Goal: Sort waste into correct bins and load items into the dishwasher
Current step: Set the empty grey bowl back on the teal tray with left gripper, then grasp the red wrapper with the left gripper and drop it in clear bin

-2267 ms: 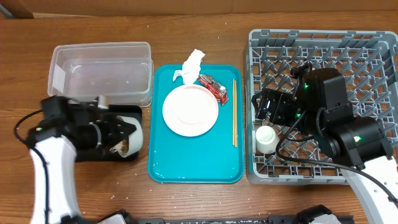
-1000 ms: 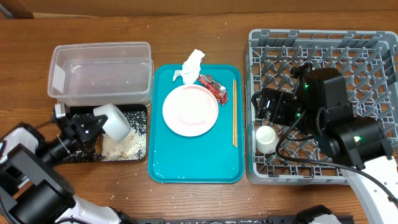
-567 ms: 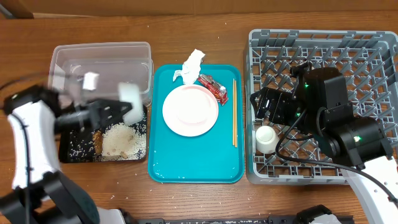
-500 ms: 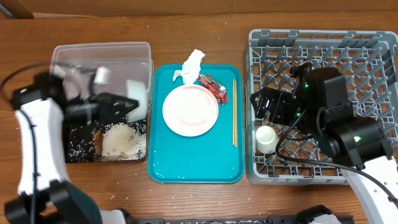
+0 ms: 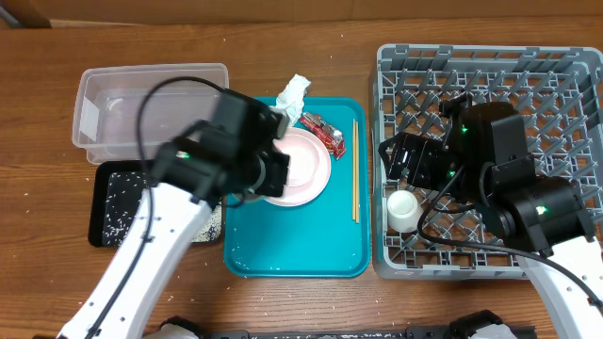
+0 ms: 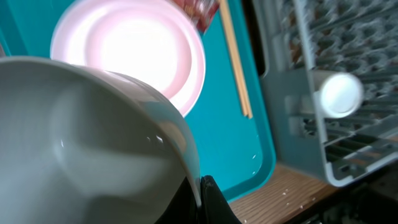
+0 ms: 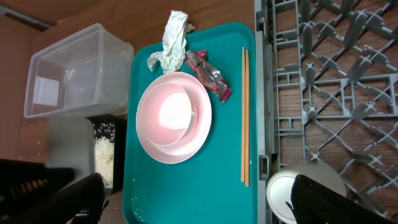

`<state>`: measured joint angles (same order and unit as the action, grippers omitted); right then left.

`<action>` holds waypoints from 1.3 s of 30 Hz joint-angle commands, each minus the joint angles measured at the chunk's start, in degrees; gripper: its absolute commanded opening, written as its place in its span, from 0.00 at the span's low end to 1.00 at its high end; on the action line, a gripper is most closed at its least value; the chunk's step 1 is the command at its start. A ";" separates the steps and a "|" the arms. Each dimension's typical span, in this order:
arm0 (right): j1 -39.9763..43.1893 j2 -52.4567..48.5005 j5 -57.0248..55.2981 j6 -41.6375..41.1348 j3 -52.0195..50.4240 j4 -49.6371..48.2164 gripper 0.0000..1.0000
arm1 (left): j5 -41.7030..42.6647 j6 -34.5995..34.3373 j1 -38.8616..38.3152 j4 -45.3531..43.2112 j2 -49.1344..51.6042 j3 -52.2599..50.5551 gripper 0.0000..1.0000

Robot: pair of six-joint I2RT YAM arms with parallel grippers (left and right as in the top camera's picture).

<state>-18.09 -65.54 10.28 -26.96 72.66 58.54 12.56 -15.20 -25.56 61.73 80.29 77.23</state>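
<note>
My left gripper (image 6: 200,193) is shut on the rim of a whitish bowl (image 6: 87,143) and holds it over the teal tray, just above the pale pink plate (image 6: 134,53). In the overhead view the left arm (image 5: 236,151) covers part of the plate (image 5: 306,174). The tissue (image 5: 290,99), red-and-silver wrapper (image 5: 323,132) and chopsticks (image 5: 355,169) lie on the tray. Rice lies in the black tray (image 5: 118,193). The clear tub (image 5: 122,104) sits behind it. My right gripper (image 7: 196,205) is open above the white cup (image 5: 403,209) in the grey rack (image 5: 490,66).
The teal serving tray (image 5: 292,250) sits between the bins and the rack. Loose rice grains are scattered on the wooden table (image 5: 188,282) in front of the black tray. The rack's upright pegs fill the right side.
My left arm has swung right from the black tray to over the teal tray, carrying the bowl. Rice now lies in the black tray. The right arm has not moved.
</note>
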 commanded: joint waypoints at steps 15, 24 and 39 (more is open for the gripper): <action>-0.33 0.07 0.07 -0.07 0.68 0.46 1.00 | -12.96 -17.18 -16.65 -9.88 12.17 -17.57 0.22; -0.33 0.07 0.07 -0.07 0.68 0.46 1.00 | -17.09 -7.91 -12.37 -8.33 12.24 1.97 0.93; -0.33 -1.60 0.11 -0.09 0.68 1.09 1.00 | -12.55 -3.63 -7.96 -37.97 34.91 6.54 0.91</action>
<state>-18.11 -66.37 10.28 -26.98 72.66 59.70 -1.76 -20.34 -33.39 24.03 112.46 80.34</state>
